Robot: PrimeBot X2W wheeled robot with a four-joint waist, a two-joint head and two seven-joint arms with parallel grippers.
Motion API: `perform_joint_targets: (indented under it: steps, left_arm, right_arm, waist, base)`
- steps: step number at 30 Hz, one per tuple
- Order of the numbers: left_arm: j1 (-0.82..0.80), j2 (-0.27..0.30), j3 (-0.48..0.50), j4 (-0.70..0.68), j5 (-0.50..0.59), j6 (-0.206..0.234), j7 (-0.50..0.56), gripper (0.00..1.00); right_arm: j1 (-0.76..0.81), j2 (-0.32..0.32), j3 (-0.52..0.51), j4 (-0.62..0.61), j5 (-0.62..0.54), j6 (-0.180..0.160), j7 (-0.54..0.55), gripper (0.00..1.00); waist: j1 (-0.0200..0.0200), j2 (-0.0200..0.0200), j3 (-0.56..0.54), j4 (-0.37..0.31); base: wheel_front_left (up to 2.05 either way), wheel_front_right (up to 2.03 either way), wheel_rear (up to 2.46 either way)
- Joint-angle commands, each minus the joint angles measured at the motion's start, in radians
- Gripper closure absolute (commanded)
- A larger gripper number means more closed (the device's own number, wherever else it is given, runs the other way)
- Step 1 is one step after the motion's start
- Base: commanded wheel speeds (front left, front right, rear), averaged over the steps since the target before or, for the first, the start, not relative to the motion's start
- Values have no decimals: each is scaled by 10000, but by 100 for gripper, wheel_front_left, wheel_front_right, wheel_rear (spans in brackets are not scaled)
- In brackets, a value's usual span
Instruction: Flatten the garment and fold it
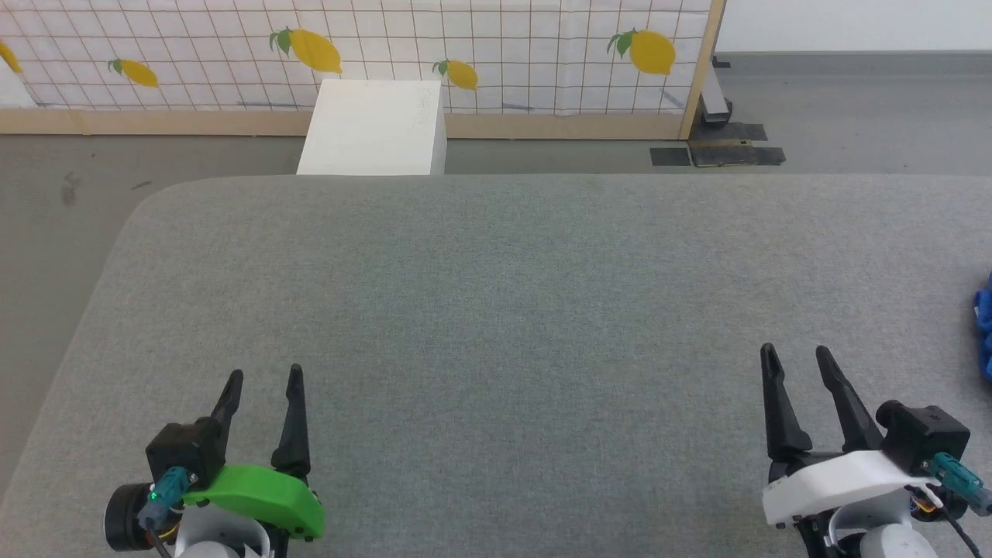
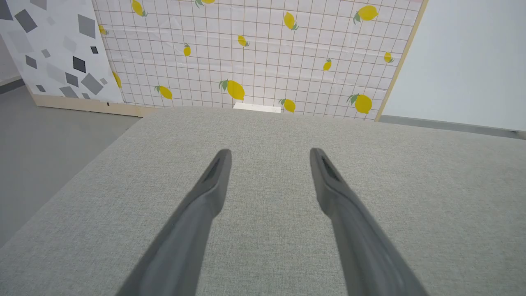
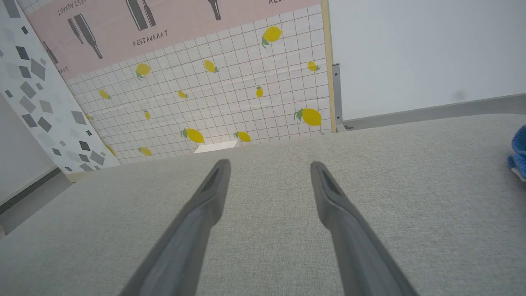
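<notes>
two tools are over one grey fabric-covered desk [image 1: 496, 310]: the left tool [image 1: 265, 372], green-housed, and the right tool [image 1: 794, 350], white-housed. each has its two dark fingers spread apart, pinching nothing. one bright royal-blue soft fabric garment [image 1: 984, 325] lies on the desk at the view's right edge, apart from the right tool. one white box [image 1: 376, 128] stands beyond the desk.
</notes>
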Motion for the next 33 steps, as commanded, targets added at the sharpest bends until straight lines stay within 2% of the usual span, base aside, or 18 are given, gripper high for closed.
perform_joint_targets:
  steps: [1, 7, 8, 33]
  left_arm:
    - [-171, 90, -18, 9, -27, -34, -60, 0]
    - [-220, 112, -27, 28, -101, -74, -104, 0]
    - [-45, 36, -6, 12, -77, -2, 0, 100]
    - [31, -330, 312, -278, 616, -137, 397, 100]
  right_arm:
    - [-16, 16, -15, 18, 31, -13, -3, 0]
    - [-18, 16, -34, 30, 9, -13, -6, 0]
    - [0, -2, -15, 12, 0, 0, 2, 100]
    - [64, 0, 50, -371, -450, -2, 392, 100]
  waist:
    - [1, 0, 11, 8]
    - [1, 0, 21, 19]
    - [1, 0, 21, 20]
    - [1, 0, -15, -12]
  base:
    - [0, 0, 0]
    - [0, 0, 0]
    - [0, 0, 0]
    - [0, 0, 0]
